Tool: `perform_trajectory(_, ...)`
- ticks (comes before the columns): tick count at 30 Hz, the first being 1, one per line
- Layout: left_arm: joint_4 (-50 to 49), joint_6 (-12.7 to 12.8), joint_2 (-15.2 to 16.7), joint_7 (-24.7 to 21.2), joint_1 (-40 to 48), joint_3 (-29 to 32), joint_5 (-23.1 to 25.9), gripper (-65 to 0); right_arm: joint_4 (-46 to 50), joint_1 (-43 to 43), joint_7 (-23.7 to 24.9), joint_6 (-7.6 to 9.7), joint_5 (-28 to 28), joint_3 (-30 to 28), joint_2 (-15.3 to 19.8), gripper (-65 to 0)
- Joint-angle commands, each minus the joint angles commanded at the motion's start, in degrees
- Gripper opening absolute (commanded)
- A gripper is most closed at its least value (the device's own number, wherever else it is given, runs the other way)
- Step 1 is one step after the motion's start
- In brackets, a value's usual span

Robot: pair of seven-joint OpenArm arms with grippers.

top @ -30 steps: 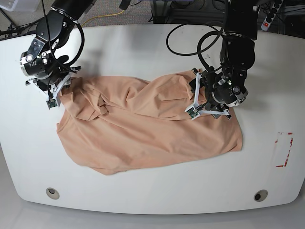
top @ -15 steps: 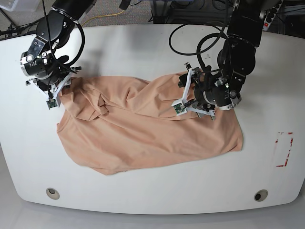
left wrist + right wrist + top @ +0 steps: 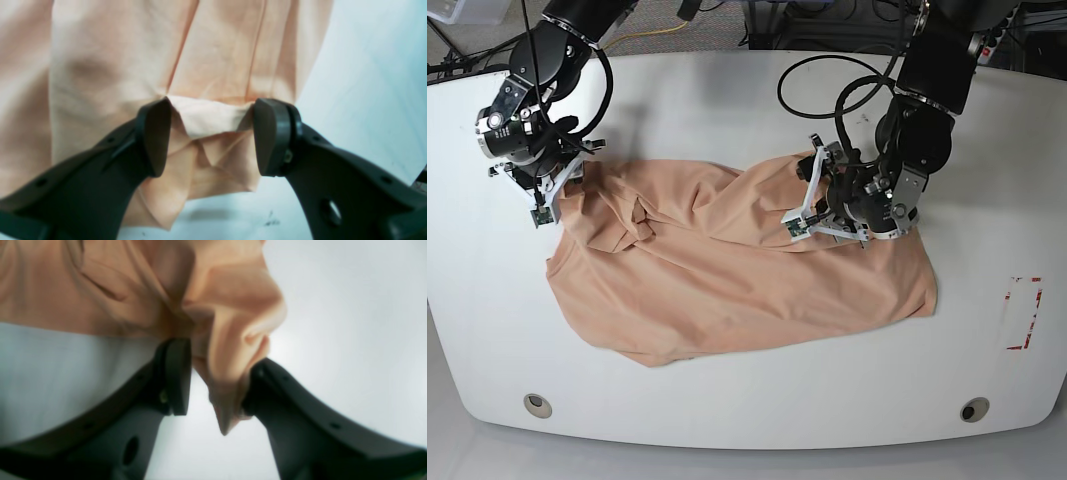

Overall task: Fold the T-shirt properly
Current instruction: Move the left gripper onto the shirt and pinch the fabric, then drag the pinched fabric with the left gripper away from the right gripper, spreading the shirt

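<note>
since a second ago the left gripper has slid further in over the t-shirt, jaws wide with a fold of hem between them. right gripper stays at the far edge, jaws parted around bunched cloth. shirt lies crumpled on the white surface.

right hand fingers apart, bunched peach T-shirt fold between them, white table
</note>
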Motion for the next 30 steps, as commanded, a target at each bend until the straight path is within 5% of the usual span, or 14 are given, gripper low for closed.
perform_trajectory(3, 0.0, 0.0, 0.0, -0.9, 0.0, 0.6, 0.0, -32.8, 0.0, 0.0, 0.0, 0.00, 0.0, 0.0, -0.1, -41.9)
perform_trajectory(8, 0.5, 0.0, 0.1, -1.0, 0.3, 0.4, 0.0, -60.6, 0.0, 0.6, 0.0, 0.00, 0.0, 0.0, -0.2, -41.9)
perform_trajectory(18, 10.5, 0.0, -2.3, 0.1, 0.9, -2.6, -0.2, -64.3, 0.0, 1.2, 0.0, 0.00, 0.0, 0.0, -0.2, -41.9)
perform_trajectory(30, 23.8, 0.0, -7.6, 2.5, 10.6, -24.4, -0.4, -64.3, 0.0, 2.0, 0.0, 0.00, -0.1, -0.1, -0.2, -42.0)
